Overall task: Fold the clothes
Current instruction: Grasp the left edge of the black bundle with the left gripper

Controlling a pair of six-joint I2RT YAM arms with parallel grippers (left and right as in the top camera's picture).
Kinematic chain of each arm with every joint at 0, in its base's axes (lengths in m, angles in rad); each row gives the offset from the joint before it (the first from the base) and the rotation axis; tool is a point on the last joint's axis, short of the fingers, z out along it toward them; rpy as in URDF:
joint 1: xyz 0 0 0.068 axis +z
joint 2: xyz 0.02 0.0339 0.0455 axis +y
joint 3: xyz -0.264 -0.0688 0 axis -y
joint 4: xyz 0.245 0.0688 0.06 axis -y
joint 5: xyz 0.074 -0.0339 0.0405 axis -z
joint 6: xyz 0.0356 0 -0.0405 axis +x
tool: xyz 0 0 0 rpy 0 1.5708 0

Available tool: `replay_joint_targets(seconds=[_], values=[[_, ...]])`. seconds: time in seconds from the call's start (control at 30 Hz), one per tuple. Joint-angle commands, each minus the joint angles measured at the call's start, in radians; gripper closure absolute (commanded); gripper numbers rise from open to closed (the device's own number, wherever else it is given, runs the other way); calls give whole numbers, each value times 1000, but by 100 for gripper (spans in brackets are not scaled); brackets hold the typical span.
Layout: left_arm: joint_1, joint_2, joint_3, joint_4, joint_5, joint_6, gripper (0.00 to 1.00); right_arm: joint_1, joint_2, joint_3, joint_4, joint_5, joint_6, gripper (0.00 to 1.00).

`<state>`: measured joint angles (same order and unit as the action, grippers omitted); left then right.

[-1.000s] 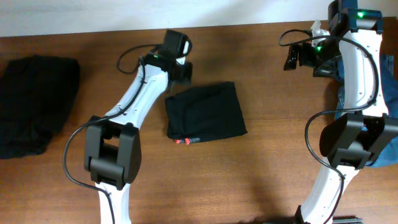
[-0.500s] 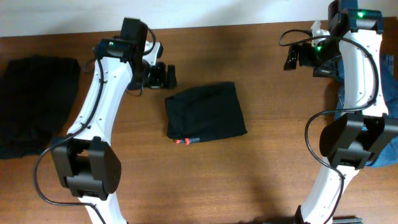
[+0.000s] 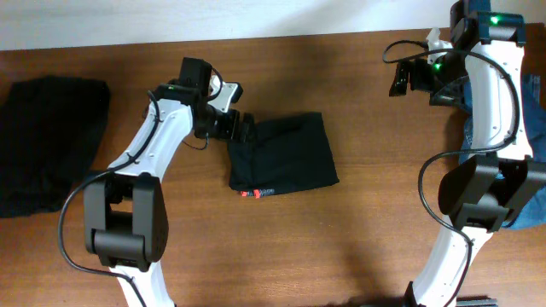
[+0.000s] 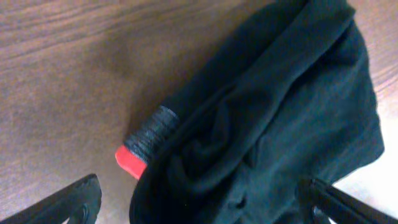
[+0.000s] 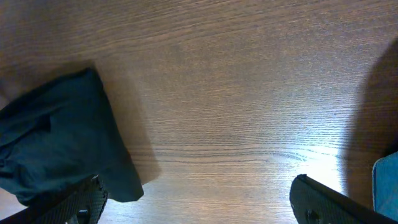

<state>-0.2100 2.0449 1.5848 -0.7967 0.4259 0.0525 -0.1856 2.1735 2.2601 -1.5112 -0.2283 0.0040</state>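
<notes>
Brown wooden table [image 3: 341, 247] holds the folded trousers [image 3: 286, 153] near its middle. Our left gripper [image 3: 239, 128] hovers, jaws wide apart, at their far-left corner; our right gripper [image 3: 401, 81], equally spread, hangs near the table's far-right corner. Snagging one layer could drag the fold open.

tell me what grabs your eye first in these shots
The black trousers lie folded into a rectangle in the middle of the table, a bright red stripe poking out at the near edge. The left gripper hangs open at their far left corner. A dark cloth pile sits at the left end, and a blue denim garment at the right edge.
</notes>
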Motion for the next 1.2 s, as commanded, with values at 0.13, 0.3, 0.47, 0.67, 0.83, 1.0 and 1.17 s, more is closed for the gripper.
replay_joint_targets(seconds=[0.13, 0.3, 0.47, 0.67, 0.83, 1.0, 1.17], values=[[-5, 5, -79, 79, -45, 24, 1, -2, -27, 16, 0, 5, 4, 1], [-6, 5, -114, 134, -55, 24, 1, -2, -27, 16, 0, 5, 4, 1], [-30, 12, -116, 138, -56, 25, 1, -2, -27, 16, 0, 5, 4, 1], [-52, 47, -116, 174, -56, 26, 1, -2, -27, 16, 0, 5, 4, 1], [-44, 93, -116, 211, -71, 25, 1, -2, -27, 16, 0, 5, 4, 1], [-45, 103, -116, 219, -109, 26, 1, -2, -27, 16, 0, 5, 4, 1], [-50, 112, -116, 212, -98, 25, 1, -2, -27, 16, 0, 5, 4, 1]])
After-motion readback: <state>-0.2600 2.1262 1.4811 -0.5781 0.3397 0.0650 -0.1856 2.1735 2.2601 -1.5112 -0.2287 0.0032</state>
